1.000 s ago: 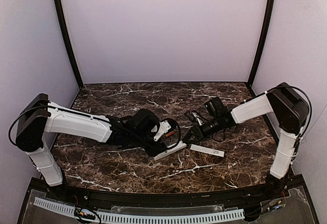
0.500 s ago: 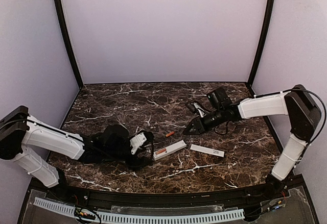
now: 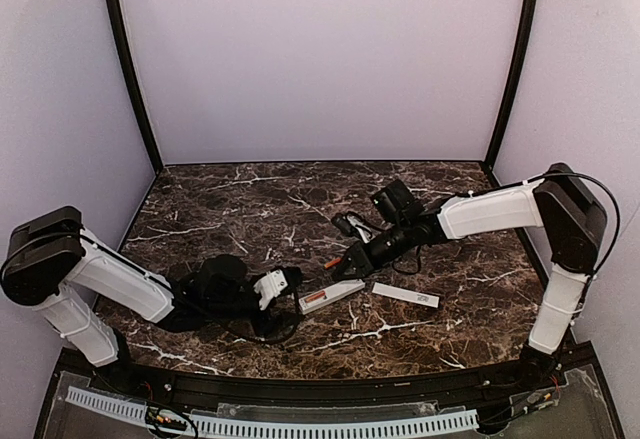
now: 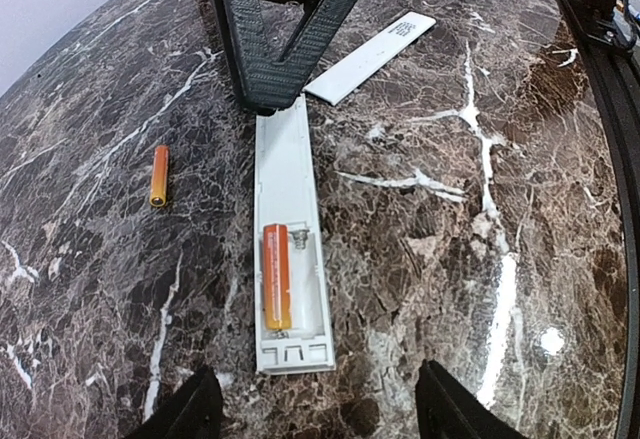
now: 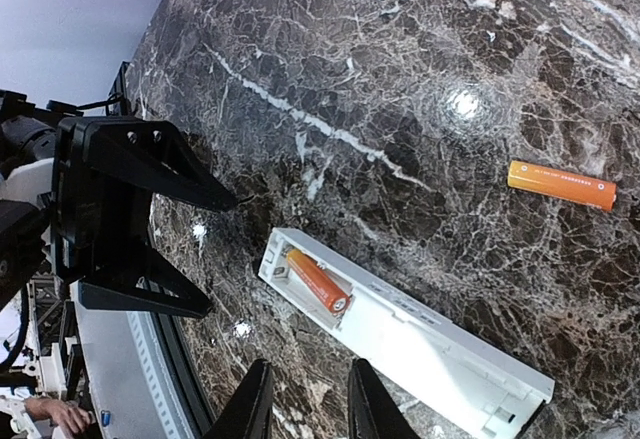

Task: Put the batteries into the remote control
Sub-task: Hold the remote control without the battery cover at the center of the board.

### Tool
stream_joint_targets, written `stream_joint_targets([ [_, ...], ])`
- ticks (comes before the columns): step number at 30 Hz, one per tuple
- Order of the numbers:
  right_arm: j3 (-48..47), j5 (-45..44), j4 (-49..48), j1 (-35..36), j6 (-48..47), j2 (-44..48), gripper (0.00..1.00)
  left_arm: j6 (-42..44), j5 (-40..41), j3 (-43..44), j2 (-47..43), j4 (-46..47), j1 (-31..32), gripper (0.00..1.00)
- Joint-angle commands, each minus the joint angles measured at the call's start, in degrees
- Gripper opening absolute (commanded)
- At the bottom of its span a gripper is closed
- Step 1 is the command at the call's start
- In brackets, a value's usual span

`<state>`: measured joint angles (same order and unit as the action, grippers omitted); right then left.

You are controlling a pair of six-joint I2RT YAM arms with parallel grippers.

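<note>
The white remote control [image 3: 332, 295] lies at table centre with its recess open. One orange battery [image 4: 277, 276] sits in the recess and also shows in the right wrist view [image 5: 318, 279]. The second battery [image 3: 331, 262] lies loose on the marble beyond the remote [image 4: 159, 175] [image 5: 560, 184]. My left gripper [image 4: 320, 414] is open wide and empty, just short of the remote's [image 4: 290, 159] recess end. My right gripper [image 5: 308, 369] is empty with only a narrow gap between its jaws. It hovers at the remote's [image 5: 430, 344] far end [image 4: 272, 84], beside the loose battery.
The flat white cover strip [image 3: 405, 295] lies right of the remote, also seen in the left wrist view [image 4: 370, 44]. Dark marble table [image 3: 250, 199] with purple walls around. A black frame rail [image 4: 600, 79] runs along the near edge.
Both grippers left the remote. My left arm drew back to the left and lowered. My right gripper pulled away to the right, then came back toward the remote and the loose battery.
</note>
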<state>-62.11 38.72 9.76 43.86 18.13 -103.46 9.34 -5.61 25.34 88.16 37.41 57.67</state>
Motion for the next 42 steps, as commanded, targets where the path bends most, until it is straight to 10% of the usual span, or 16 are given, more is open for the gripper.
stream_joint_targets([
  [1, -2.26, -1.0, -0.22, 0.73, 1.67, -2.25, 0.25, 1.68, -1.21, 0.02, 2.6, 5.33, -0.1, 0.67],
  [42, -7.76, -4.8, 3.29, 4.72, 4.6, -7.67, 0.16, -2.63, -6.93, 2.25, 16.56, 15.13, -4.29, 0.39],
])
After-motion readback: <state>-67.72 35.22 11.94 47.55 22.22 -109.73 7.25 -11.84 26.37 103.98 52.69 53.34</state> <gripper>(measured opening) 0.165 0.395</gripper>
